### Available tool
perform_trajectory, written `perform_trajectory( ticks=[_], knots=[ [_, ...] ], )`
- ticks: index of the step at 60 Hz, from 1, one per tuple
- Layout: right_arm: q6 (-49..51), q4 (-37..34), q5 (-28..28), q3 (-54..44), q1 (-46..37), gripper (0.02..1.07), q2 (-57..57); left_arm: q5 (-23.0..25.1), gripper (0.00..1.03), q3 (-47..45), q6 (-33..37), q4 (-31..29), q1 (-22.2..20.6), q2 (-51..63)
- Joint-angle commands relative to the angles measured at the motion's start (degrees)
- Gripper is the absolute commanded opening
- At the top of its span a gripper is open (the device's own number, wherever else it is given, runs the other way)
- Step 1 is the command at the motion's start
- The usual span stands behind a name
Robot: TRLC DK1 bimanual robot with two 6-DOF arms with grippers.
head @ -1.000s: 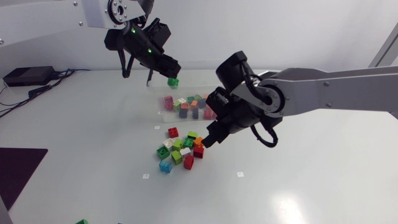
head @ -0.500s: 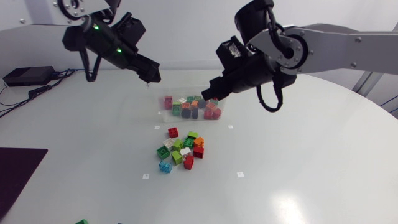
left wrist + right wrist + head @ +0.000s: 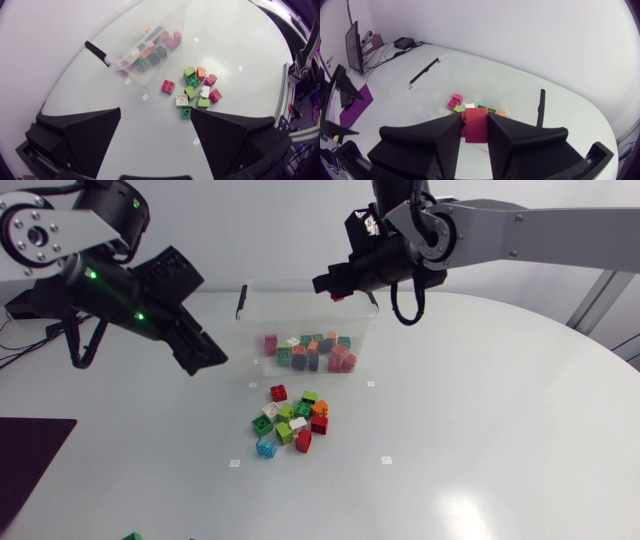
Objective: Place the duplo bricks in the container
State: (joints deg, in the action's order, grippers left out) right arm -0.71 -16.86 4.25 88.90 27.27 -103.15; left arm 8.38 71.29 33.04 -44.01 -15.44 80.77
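Red brick (image 3: 476,131) sits pinched in the right claw (image 3: 475,120) above the clear container (image 3: 255,320). The left claw (image 3: 155,110) is wide open and empty; loose bricks (image 3: 290,420) lie on the tabletop (image 3: 450,430) near the container.

The head camera looked down from above on the round white table (image 3: 480,450), with the clear plastic container (image 3: 300,312) at twelve o'clock from the heap of coloured plastic bricks (image 3: 290,420). The left wrist camera, at ten o'clock from that heap, faced down from high up past the matte black left tool (image 3: 155,112), sharing container and heap with the head view. The right wrist camera sat close over the container, facing into it past the matte black right tool (image 3: 475,119) and its red plastic brick (image 3: 476,132).
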Motion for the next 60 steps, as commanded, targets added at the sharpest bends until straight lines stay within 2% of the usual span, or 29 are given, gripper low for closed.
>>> perform_trajectory(
  ticks=[1,13,21,26,33,37,42,60],
  knots=[
    [-1.7,1.2,-0.8,2.8,-0.1,0.32,-2.9,0.3,0.97,-3.9,3.5,-0.6,-0.8,-0.7],
    [-2.5,1.2,-2.1,8.0,-0.1,0.32,-8.3,-1.7,0.97,-9.9,7.0,-0.3,-4.1,3.6],
    [-2.5,1.3,-3.4,10.5,-0.4,0.34,-11.0,-2.5,0.97,-11.7,7.0,2.1,-6.0,6.8],
    [-2.6,0.6,-3.7,12.4,-0.7,0.47,-12.9,-3.7,0.97,-11.9,6.4,4.6,-6.9,9.2],
    [-3.0,-0.5,-4.5,13.9,-0.9,0.82,-13.7,-5.0,0.96,-10.9,5.7,8.1,-7.7,13.3],
    [-3.1,-0.8,-4.8,13.9,-1.0,0.94,-13.5,-5.0,0.96,-10.3,5.4,8.9,-8.0,14.9],
    [-3.2,-1.3,-4.8,13.3,-1.2,1.0,-12.5,-5.3,0.96,-9.9,5.1,10.7,-8.1,16.9],
    [-3.3,-0.8,-4.6,4.5,-1.1,1.0,-4.5,-5.3,0.96,-8.1,4.2,13.0,-8.9,21.6]
  ],
)
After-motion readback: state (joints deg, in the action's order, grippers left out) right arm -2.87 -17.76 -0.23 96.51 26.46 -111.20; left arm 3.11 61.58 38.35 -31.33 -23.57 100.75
